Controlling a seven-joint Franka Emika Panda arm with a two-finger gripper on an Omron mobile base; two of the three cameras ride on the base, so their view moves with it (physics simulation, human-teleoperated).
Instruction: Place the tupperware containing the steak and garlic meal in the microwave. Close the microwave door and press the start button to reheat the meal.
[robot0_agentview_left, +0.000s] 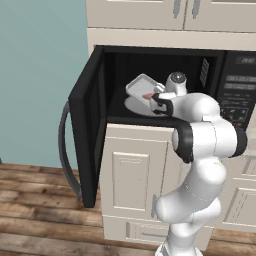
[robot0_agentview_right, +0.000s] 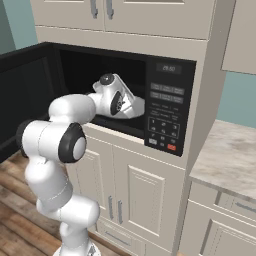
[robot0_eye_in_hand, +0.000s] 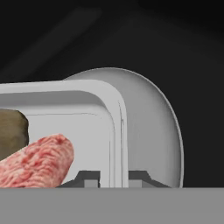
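Observation:
The microwave (robot0_agentview_left: 220, 60) stands with its door (robot0_agentview_left: 89, 125) swung wide to the left. My arm reaches into the dark cavity. My gripper (robot0_agentview_left: 154, 100) is shut on the right rim of the translucent-white tupperware (robot0_agentview_left: 139, 86), which tilts just above the round grey turntable plate (robot0_agentview_left: 131, 106). In the hand view the tupperware's rim (robot0_eye_in_hand: 114, 131) runs between my fingertips (robot0_eye_in_hand: 89, 177), with the turntable plate (robot0_eye_in_hand: 153, 131) behind it. The reddish-pink steak (robot0_eye_in_hand: 39, 162) lies in the tray beside a brownish garlic piece (robot0_eye_in_hand: 11, 131). The steak (robot0_agentview_left: 148, 95) also shows from the left base.
The button panel (robot0_agentview_right: 165, 110) sits at the microwave's right, with a red button (robot0_agentview_right: 171, 147) low on it. The door's curved grey handle (robot0_agentview_left: 64, 145) sticks out left. Cream cabinets (robot0_agentview_left: 135, 175) are below and above; a pale counter (robot0_agentview_right: 230, 160) lies right.

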